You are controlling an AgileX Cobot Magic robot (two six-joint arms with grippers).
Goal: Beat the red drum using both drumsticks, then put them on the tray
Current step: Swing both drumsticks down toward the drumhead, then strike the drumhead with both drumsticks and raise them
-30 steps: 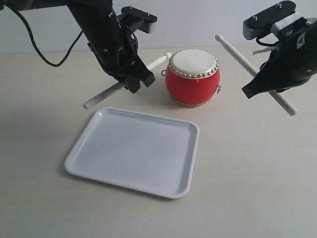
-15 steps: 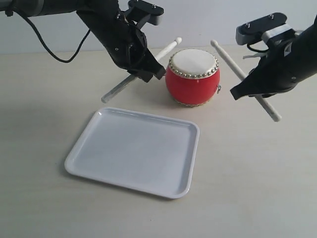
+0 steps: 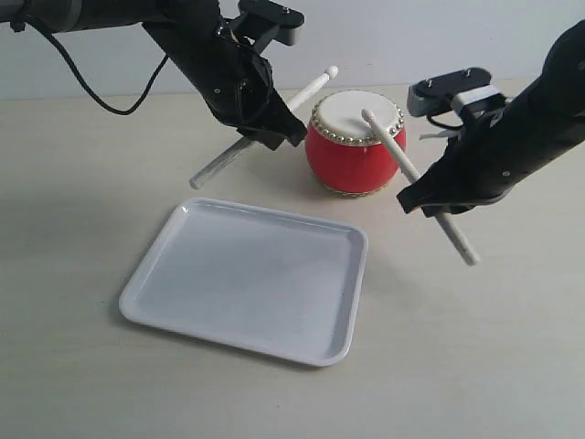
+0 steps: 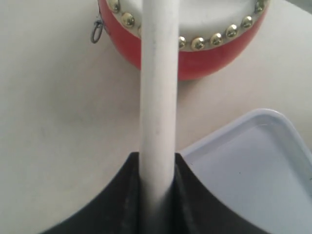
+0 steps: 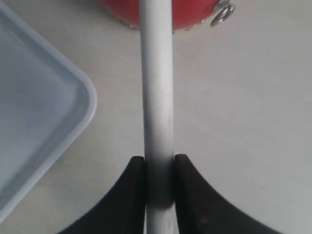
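The red drum [image 3: 355, 142] with its cream skin stands behind the white tray [image 3: 247, 279]. My left gripper [image 3: 274, 128] is shut on a pale drumstick [image 3: 302, 93] whose tip hovers left of the drum, above its rim. My right gripper [image 3: 430, 201] is shut on the other drumstick [image 3: 393, 146], whose tip rests on or just over the drum skin. In the left wrist view the drumstick [image 4: 158, 97] runs from the gripper [image 4: 157, 168] over the drum [image 4: 204, 58]. In the right wrist view the drumstick [image 5: 157, 87] leaves the gripper [image 5: 158, 168] toward the drum [image 5: 190, 12].
The tray's corner [image 4: 263, 161] lies close under the left stick, and its rim [image 5: 73, 126] lies beside the right one. Both arms hang above the beige tabletop [image 3: 475, 347]. A black cable [image 3: 101, 96] trails behind the left arm.
The right arm swung left and down, bringing its stick's tip from beside the drum onto the skin. The left arm and its raised stick barely moved in the last half second.
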